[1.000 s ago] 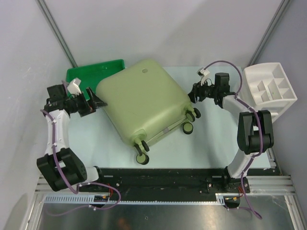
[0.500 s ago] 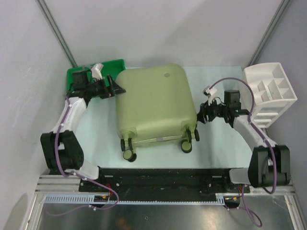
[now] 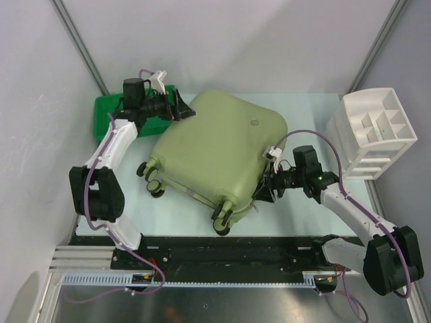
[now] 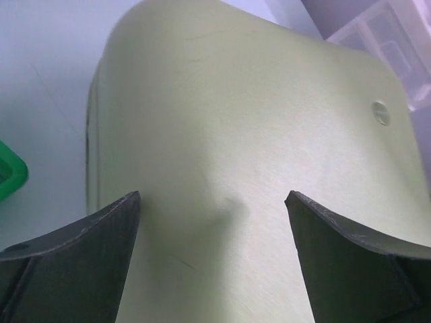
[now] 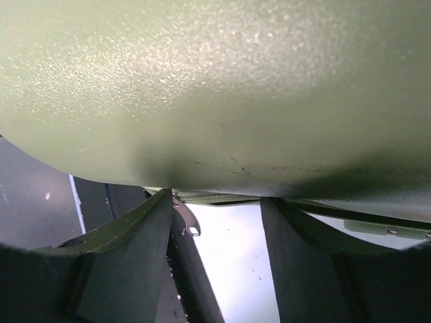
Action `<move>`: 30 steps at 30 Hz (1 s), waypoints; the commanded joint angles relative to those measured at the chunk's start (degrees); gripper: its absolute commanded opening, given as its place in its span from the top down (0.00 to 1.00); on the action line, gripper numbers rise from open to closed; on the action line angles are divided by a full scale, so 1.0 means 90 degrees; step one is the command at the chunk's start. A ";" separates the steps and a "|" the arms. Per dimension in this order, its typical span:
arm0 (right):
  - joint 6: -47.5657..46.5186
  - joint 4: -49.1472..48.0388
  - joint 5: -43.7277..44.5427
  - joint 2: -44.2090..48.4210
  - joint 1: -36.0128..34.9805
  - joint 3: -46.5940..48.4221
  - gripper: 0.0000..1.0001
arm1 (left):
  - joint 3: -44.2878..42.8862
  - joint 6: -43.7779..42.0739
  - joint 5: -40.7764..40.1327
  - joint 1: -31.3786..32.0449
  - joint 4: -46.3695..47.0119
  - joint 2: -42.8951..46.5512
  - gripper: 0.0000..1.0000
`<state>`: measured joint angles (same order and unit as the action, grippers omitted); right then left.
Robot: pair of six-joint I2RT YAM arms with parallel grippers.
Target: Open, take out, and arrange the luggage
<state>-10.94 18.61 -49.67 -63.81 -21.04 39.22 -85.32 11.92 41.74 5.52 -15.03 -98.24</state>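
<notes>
The pale olive-green luggage (image 3: 215, 151) lies flat and shut on the table, turned askew, with its black wheels (image 3: 149, 176) toward the near left. My left gripper (image 3: 182, 108) is open at its far left corner. In the left wrist view the fingers (image 4: 94, 242) straddle the smooth shell (image 4: 236, 121) with nothing between them. My right gripper (image 3: 264, 188) is at the luggage's near right edge. In the right wrist view it (image 5: 215, 202) is open, its tips touching the zip seam under the shell (image 5: 222, 81). A metal zipper pull (image 5: 189, 221) hangs beside its left finger (image 5: 114, 262).
A flat green tray (image 3: 108, 108) lies at the far left behind the left gripper and shows in the left wrist view (image 4: 10, 176). A white compartmented organizer (image 3: 374, 128) stands at the far right. The table's near edge and black rail (image 3: 229, 249) lie just below the wheels.
The luggage has turned clockwise, its wheels swinging toward the near left. My left gripper moved back and right along its far corner. My right gripper moved toward the table's near edge.
</notes>
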 commanded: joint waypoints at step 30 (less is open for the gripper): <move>0.1186 0.0051 -0.0536 0.0695 -0.0396 -0.0647 0.14 | 0.1882 -0.0749 0.0763 -0.0935 -0.1524 0.3855 0.01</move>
<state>-1.67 20.01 -50.92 -54.24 -23.44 33.10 -67.94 7.92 46.59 -2.92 -29.28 -64.60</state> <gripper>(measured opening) 0.842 0.993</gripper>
